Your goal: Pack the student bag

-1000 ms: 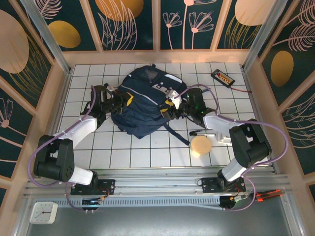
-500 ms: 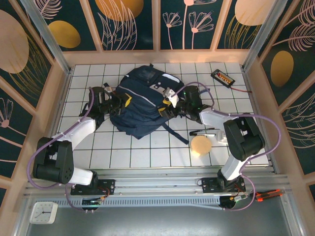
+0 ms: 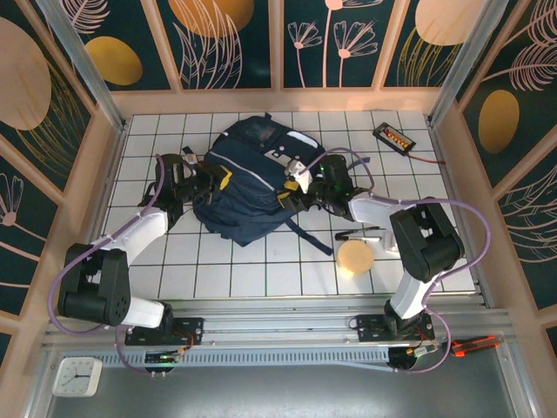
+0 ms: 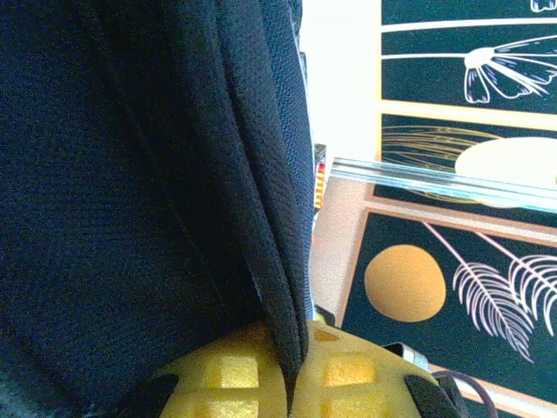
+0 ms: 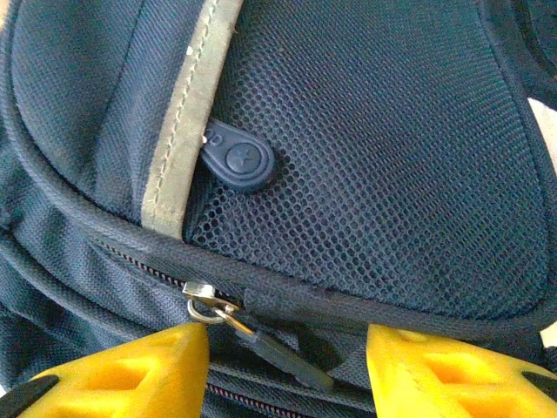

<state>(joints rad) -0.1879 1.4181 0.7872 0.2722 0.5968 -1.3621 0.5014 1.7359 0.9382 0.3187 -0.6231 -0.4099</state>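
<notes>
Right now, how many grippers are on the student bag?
2. The left gripper is shut on a fold at the student bag's left edge; the right gripper straddles a zipper pull on its right side, jaws apart.

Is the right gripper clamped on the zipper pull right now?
No, the right gripper's yellow fingers stand well apart, with the zipper pull lying unpinched in the gap between them.

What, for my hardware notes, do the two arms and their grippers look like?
The left arm and right arm both have white link shells between black joint housings, and each has a looping purple cable running along it. The left gripper and right gripper carry chunky yellow fingers moulded with recessed pockets.
</notes>
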